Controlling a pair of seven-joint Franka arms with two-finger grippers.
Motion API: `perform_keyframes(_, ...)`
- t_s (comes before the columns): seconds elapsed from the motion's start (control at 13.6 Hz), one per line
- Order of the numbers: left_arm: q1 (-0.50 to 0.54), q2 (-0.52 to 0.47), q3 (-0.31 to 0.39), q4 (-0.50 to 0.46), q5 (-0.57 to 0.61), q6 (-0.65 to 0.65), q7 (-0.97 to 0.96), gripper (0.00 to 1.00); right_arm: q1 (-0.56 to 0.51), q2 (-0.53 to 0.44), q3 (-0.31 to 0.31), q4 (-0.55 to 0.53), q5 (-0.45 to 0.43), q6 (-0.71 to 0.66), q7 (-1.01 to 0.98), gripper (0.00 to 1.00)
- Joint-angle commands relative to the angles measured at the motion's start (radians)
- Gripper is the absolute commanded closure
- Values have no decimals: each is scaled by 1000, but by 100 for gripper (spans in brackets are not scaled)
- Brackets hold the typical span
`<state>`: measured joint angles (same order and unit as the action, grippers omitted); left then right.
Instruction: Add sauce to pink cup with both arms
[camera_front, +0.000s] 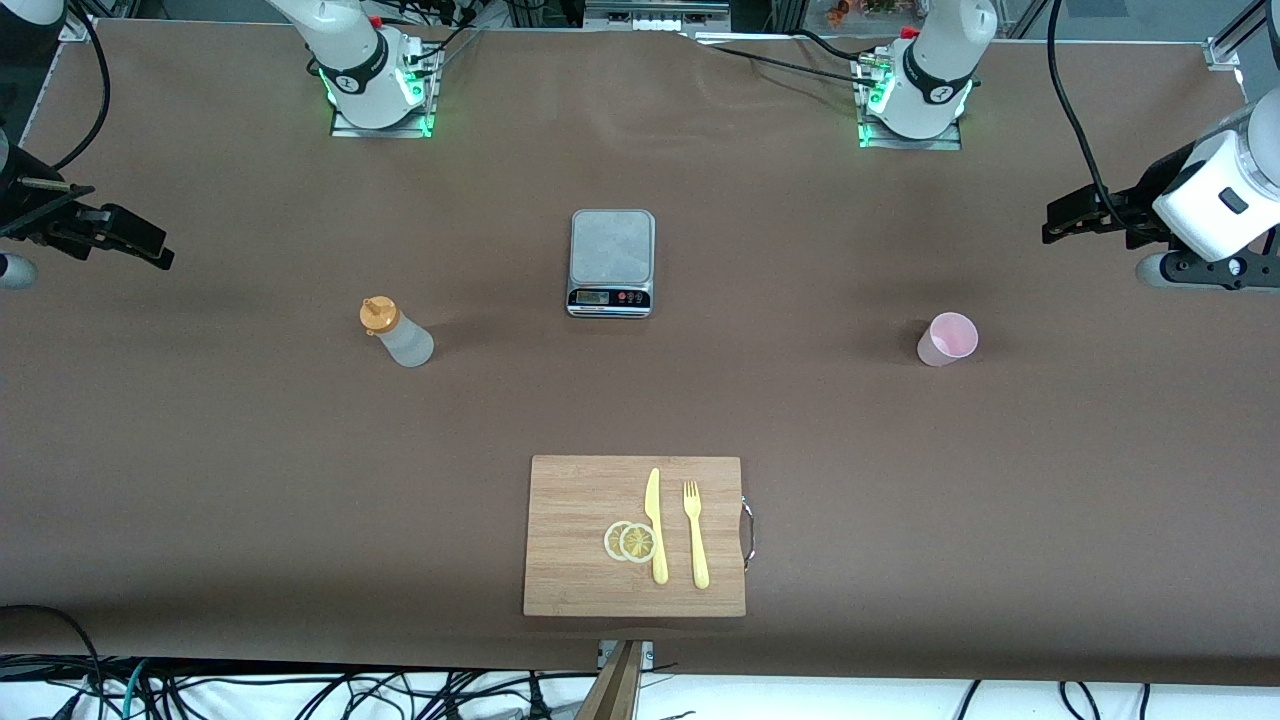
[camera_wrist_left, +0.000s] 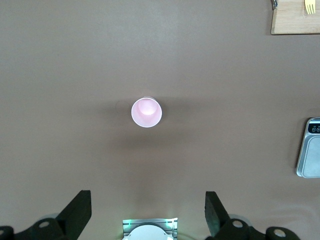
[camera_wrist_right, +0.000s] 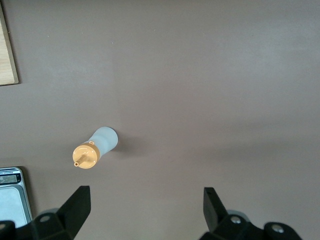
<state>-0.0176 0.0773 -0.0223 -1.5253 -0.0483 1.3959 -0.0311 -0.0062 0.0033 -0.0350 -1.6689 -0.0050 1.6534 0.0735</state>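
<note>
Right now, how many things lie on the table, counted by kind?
Squeeze bottles: 1, the sauce
Cups: 1, the pink cup
Scales: 1, kitchen scale
Boards: 1, cutting board
Cutlery: 2, knife and fork
Lemon slices: 2
Total: 8

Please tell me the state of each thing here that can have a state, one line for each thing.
sauce bottle: upright, capped, not held.
pink cup: upright, empty, not held.
scale: nothing on its plate.
left hand: open, high over the table, holding nothing.
right hand: open, high over the table, holding nothing.
</note>
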Motion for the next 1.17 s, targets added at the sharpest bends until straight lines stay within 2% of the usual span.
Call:
perform_keyframes(0.0,7,25,-2,30,21,-8,-7,0,2,-13,1,-6,13,-9,8,0)
perform_keyframes(0.37,22,61,4,51,18,-8,3,0,2,-14,1,-6,13,-9,6,0)
perform_keyframes(0.66,59,168,5,62,21,40,5,0,2,-13,1,-6,13,-11,8,0)
perform_keyframes(0.88,79,220,5,27,19,135,34,0,2,-14,1,-6,13,-15,8,0)
perform_keyframes(1.1,77,251,7,-70,21,250,68,0,2,-13,1,-6,13,-15,8,0)
